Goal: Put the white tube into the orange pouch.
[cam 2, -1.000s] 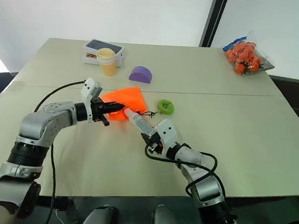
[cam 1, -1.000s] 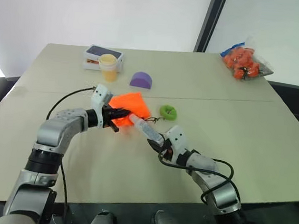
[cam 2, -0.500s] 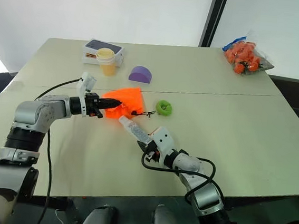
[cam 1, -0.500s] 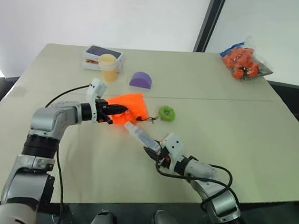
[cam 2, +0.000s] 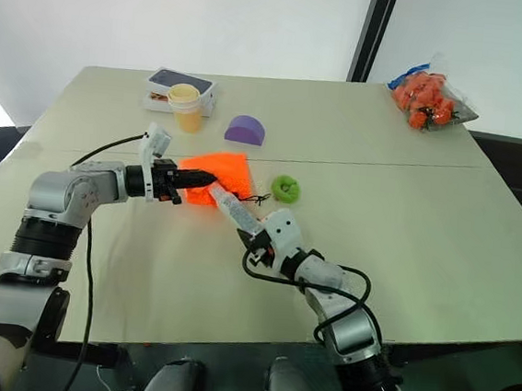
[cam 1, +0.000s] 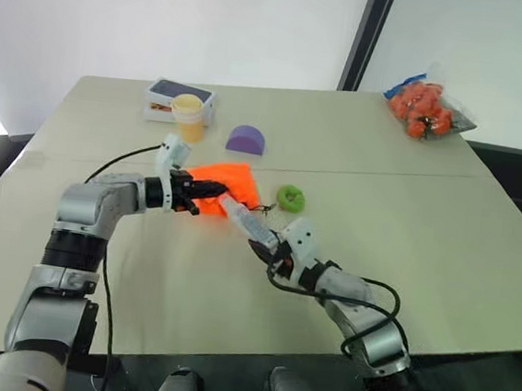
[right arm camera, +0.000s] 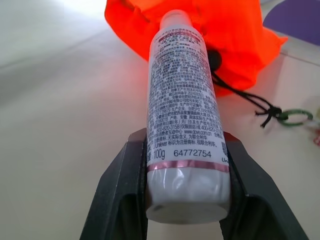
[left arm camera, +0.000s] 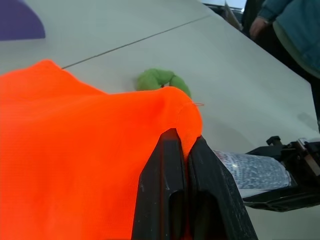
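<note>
White tube [right arm camera: 184,107] clamped at base between right gripper [right arm camera: 187,170] fingers, cap end pointing into orange pouch [cam 1: 223,188], touching pouch's edge. Pouch lies on table [cam 1: 443,222], near edge pinched and lifted by left gripper [left arm camera: 181,150], fingers closed tight on fabric. Dark cord [right arm camera: 245,98] trails from pouch corner beside tube. Green ring [cam 1: 291,197] just beside pouch; purple dome [cam 1: 246,140], yellow cup [cam 1: 189,115] farther back; bag of orange items [cam 1: 426,104] at far corner.
</note>
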Available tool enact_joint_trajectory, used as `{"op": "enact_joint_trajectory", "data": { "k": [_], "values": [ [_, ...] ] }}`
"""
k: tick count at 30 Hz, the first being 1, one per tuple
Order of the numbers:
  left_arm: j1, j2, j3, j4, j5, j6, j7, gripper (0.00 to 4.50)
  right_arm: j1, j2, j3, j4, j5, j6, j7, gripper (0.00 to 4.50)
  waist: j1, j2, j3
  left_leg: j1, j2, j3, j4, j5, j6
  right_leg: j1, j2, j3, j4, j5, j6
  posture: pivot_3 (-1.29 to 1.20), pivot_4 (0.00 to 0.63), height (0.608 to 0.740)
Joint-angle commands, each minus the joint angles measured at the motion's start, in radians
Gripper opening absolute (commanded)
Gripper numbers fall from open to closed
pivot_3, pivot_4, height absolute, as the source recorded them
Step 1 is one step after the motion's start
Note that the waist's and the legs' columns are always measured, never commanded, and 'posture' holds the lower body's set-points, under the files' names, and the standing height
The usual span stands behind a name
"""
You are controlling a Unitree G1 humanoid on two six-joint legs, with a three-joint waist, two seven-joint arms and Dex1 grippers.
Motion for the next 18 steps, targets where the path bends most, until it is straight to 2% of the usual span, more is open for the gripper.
{"op": "enact_joint_trajectory", "data": {
  "k": [1, 9, 18],
  "values": [
    [0.006, 0.008, -0.001, -0.067, -0.016, 0.003, -0.014, 0.0, -0.033, 0.03, -0.018, -0.006, 0.011, -0.001, -0.017, 1.12, 0.0, 0.0, 0.0, 0.0, 0.0, 0.0, 0.0, 0.0, 0.0, 0.0, 0.0, 0.0, 0.0, 0.0, 0.001, 0.0, 0.15, 0.723],
    [0.065, 0.018, -0.037, -0.179, -0.017, 0.015, -0.017, 0.0, -0.16, 0.15, -0.033, 0.126, -0.022, 0.071, -0.148, 1.12, -0.001, 0.0, 0.0, 0.0, 0.0, 0.0, 0.0, 0.0, 0.0, -0.002, 0.0, 0.0, 0.003, 0.0, 0.0, 0.0, 0.15, 0.723],
    [0.117, 0.03, -0.059, -0.231, -0.003, 0.007, -0.008, 0.0, -0.294, 0.26, -0.016, 0.278, -0.043, 0.104, -0.222, 1.12, -0.003, 0.0, 0.0, 0.0, 0.0, 0.0, 0.0, 0.0, 0.0, -0.002, 0.0, 0.0, 0.003, 0.0, 0.0, 0.0, 0.15, 0.723]
  ]
}}
